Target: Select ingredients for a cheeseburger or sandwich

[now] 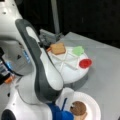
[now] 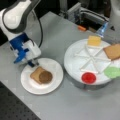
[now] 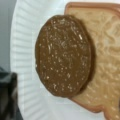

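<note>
Patty [image 1: 78, 108] on paper plate [image 1: 93, 105]; gripper [image 1: 61, 112] beside.

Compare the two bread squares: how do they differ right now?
Place: one bread square lies on the paper plate; the other bread square sits in a compartment of the divided white tray.
Load: the plate's square carries the dark brown patty; the tray's square is bare.
Gripper: the gripper hangs at the plate's edge, near the first square, far from the second.
Shared: both flat and tan-brown.
</note>
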{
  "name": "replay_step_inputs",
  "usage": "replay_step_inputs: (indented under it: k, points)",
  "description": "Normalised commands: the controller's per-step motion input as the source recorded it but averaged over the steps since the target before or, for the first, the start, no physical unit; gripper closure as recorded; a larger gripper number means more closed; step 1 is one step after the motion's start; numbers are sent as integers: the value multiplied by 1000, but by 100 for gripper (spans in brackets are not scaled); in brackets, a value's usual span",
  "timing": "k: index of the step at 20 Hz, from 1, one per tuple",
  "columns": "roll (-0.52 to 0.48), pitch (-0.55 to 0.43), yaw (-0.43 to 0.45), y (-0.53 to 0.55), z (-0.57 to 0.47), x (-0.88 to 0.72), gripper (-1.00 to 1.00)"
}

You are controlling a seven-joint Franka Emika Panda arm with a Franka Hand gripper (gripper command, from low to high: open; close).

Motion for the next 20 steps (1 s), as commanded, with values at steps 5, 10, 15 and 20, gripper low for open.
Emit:
replay_step_inputs:
  k: [5, 10, 15, 20]
  points:
    - [78, -61, 85, -81, -54, 98, -100]
    - [-37, 16, 81, -97, 37, -27, -100]
    - [-355, 135, 69, -86, 251, -266, -100]
    - [-803, 139, -19, 340, 450, -556, -100]
